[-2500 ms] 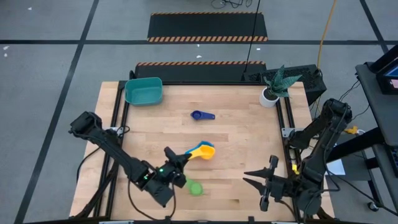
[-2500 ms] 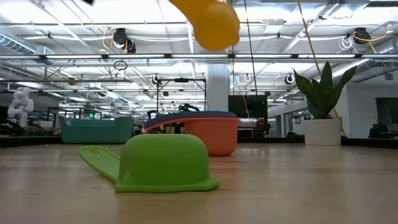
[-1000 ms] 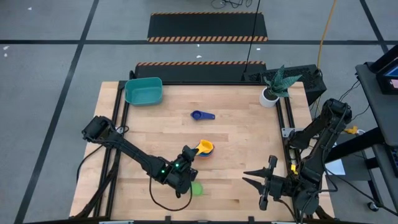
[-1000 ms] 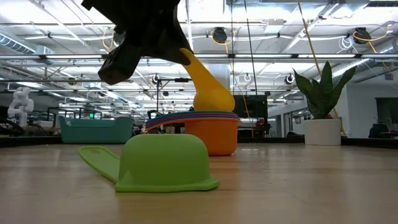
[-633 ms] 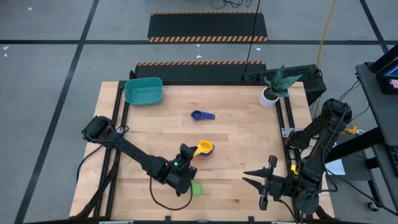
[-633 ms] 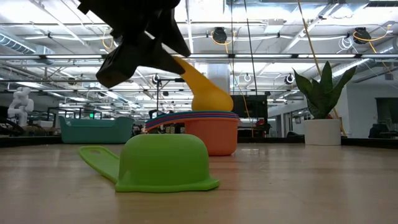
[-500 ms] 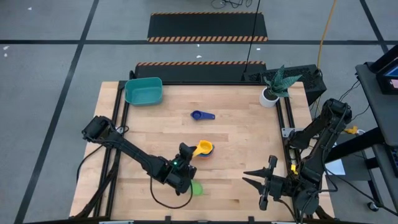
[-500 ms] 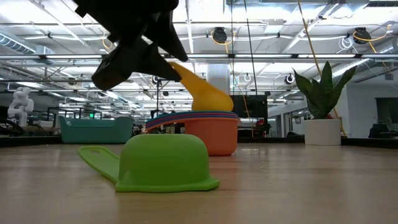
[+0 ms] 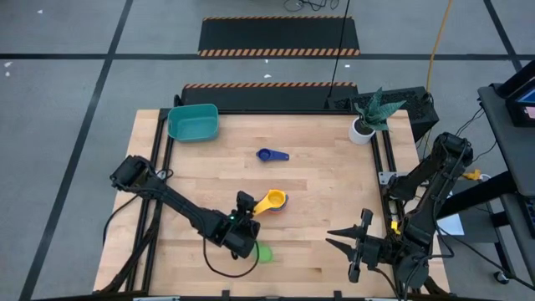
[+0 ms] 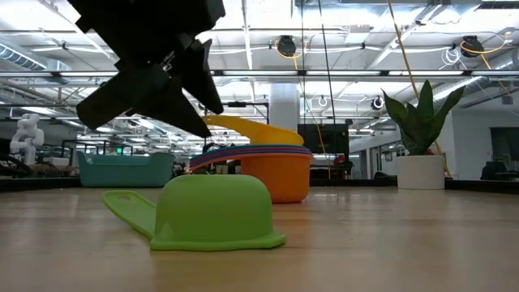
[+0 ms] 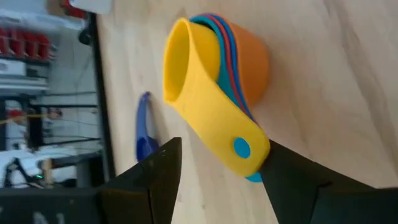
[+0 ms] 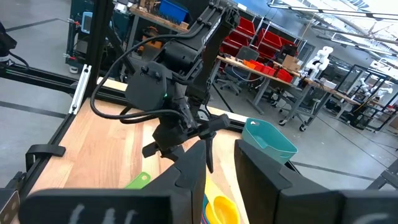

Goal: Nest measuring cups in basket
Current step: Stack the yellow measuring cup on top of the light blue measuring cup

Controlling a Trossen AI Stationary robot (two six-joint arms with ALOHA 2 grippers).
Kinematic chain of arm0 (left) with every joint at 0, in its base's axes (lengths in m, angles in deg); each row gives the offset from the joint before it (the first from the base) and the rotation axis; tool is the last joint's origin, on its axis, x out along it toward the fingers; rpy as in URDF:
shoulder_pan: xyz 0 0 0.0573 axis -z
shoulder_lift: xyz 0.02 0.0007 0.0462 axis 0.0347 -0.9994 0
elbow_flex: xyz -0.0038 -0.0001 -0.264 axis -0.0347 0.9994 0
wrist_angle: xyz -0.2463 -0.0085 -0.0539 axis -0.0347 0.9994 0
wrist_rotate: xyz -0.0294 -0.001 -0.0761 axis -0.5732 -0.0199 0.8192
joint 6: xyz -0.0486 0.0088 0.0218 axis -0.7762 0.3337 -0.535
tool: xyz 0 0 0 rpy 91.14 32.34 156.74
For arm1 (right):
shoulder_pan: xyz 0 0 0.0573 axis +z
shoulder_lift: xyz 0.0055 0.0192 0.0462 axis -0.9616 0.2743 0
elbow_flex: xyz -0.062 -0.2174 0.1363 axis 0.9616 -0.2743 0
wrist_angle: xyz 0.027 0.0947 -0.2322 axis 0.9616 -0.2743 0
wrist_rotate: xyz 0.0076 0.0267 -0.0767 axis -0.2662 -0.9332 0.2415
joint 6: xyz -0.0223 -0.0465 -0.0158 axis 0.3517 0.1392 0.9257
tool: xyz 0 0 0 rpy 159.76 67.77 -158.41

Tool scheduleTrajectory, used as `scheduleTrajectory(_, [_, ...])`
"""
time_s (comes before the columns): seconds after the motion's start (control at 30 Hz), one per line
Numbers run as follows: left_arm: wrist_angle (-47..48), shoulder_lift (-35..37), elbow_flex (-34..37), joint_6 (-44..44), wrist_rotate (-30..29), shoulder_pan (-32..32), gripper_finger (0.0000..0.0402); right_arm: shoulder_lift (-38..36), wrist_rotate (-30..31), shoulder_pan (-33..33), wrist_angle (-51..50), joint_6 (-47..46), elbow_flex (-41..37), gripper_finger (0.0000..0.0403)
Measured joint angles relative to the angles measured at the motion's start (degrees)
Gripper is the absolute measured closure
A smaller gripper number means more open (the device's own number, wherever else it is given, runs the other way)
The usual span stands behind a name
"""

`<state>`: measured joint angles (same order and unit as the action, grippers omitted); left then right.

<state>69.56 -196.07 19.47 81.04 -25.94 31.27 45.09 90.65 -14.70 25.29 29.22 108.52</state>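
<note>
Green measuring cup (image 10: pixel 207 212) sits upside down on the wooden surface (image 9: pixel 326 196), nearest the front edge, handle flat on the wood. In the high view it lies just beside the left hand (image 9: pixel 245 205).

Left hand: fingers spread, holding nothing. The yellow cup's handle (image 11: pixel 227 140) lies between the two fingers without clear contact on either. Low view shows the hand above and left of the stack, clear of the green cup.

Yellow measuring cup (image 9: pixel 272 201) rests in the nested stack (image 10: pixel 272 174), tilted, not fully seated. Stack's outer cup is orange, with red and blue rims showing between it and the yellow one. Stack stands mid-surface, just behind the green cup.

Right hand (image 9: pixel 355 244) is parked at the front right of the surface, well apart from the cups, fingers spread, empty.

Dark blue measuring cup (image 9: pixel 271 155) lies alone farther back, toward the centre.

Teal basket (image 9: pixel 194 123) is at the far left corner. Potted plant (image 9: pixel 368 117) in a white pot is at the far right corner.
</note>
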Motion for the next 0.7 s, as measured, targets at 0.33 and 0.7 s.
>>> scheduleTrajectory(0.33, [7.3, 0.0, 0.0, -9.5, 3.4, -1.1, 0.0207, 0.0, 0.0, 0.0, 0.0, 0.0, 0.0, 0.0325])
scheduleTrajectory(0.7, [13.3, 0.0, 0.0, -15.2, 5.6, -1.4, 0.0209, 0.0, 0.0, 0.0, 0.0, 0.0, 0.0, 0.0325])
